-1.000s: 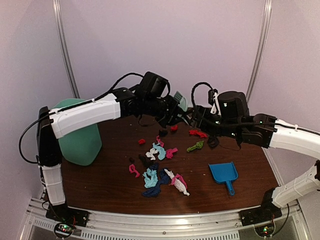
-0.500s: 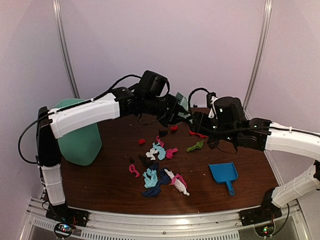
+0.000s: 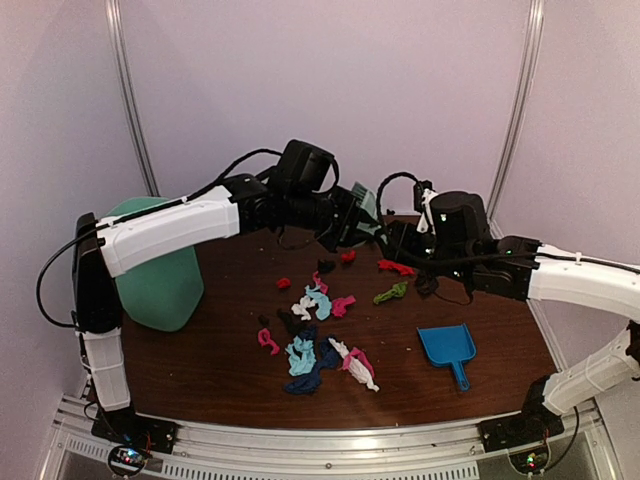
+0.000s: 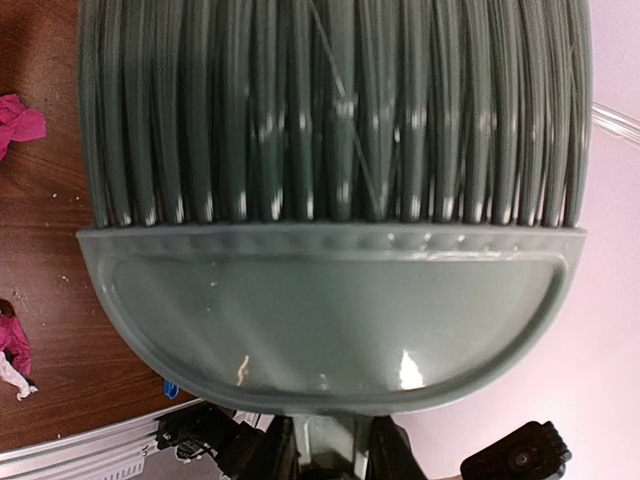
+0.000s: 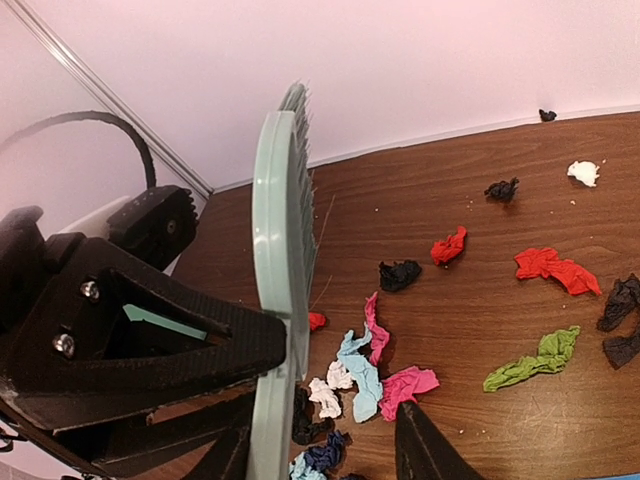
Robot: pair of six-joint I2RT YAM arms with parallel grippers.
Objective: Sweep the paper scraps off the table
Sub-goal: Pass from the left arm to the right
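The paper scraps (image 3: pixel 320 335) lie in a loose heap on the middle of the desk (image 3: pixel 200 350). The heap's long axis runs from the far edge toward the near edge. A few red, green and black strays sit further back and toward the right edge.

Above the heap's far end the hand brush (image 3: pixel 362 203) hangs clear of the wood, its handle pinched in the left pincer (image 3: pixel 345 215). In the left wrist view the brush head fills the frame, with the handle running down between the fingers.

The right pincer (image 5: pixel 345 390) straddles that same brush's handle, spread. One finger lies beside the handle and the other stands apart on the bristle side.

From both pincers the scraps lie below and toward the near edge. The bristles point up and away from them, so the brush likely has to be turned down before any stroke.

The blue dustpan (image 3: pixel 448 347) waits near the right near corner, apart from the heap. The mint bin (image 3: pixel 160 270) stands at the left edge.
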